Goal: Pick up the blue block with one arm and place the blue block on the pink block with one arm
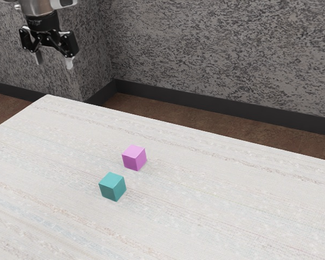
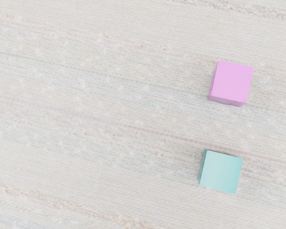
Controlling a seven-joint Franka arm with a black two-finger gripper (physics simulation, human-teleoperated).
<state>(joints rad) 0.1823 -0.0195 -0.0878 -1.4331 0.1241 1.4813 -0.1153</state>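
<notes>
hand: my gripper spread, empty, pointing down, high over the table's far corner | blue block: teal-tinted, flat on the table, well apart from my hand, not yet lifted | pink block: near it, not touching, top bare, so I judge there is finger room | step: approach
</notes>
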